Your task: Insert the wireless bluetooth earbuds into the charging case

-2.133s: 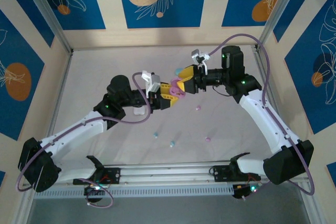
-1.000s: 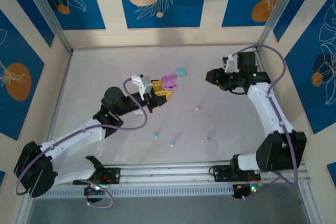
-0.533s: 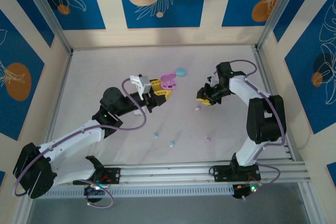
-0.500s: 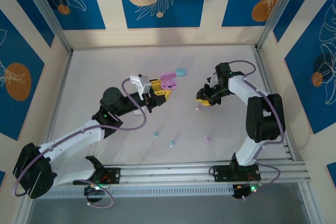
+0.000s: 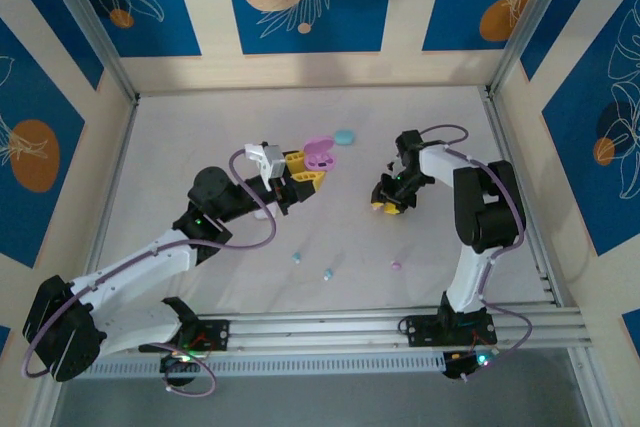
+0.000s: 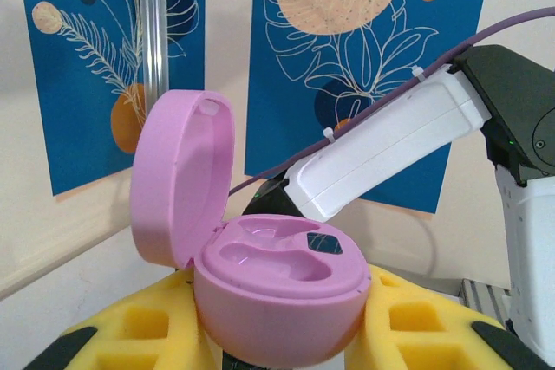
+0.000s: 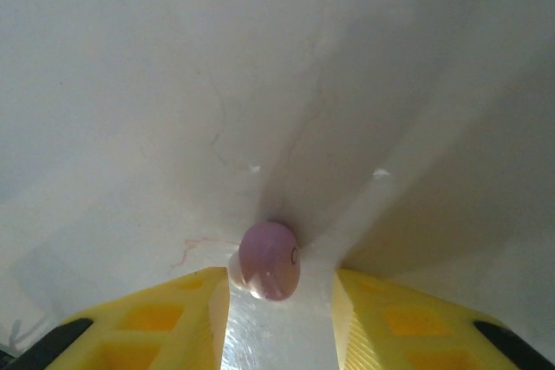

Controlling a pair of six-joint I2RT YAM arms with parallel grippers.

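Note:
My left gripper (image 5: 306, 173) is shut on the base of a pink charging case (image 6: 277, 288), held above the table with its lid (image 6: 178, 184) hinged open and both moulded wells bare. The same case (image 5: 320, 155) sits near the centre in the top view. My right gripper (image 5: 388, 203) points down at the table right of centre. In the right wrist view a pink earbud (image 7: 270, 259) lies on the cloth between my right gripper's (image 7: 279, 285) yellow fingers. It touches the left finger (image 7: 195, 301), and a gap separates it from the right finger (image 7: 373, 305).
A light blue case (image 5: 344, 137) lies behind the pink one. Two light blue earbuds (image 5: 297, 257) (image 5: 328, 274) and another pink earbud (image 5: 396, 266) rest on the cloth nearer the front rail (image 5: 320, 327). Something white (image 5: 263, 212) sits beneath the left arm.
The right arm swung down from a raised pose to the table, bringing its gripper around the pink earbud. The left gripper kept holding the open pink case nearly still.

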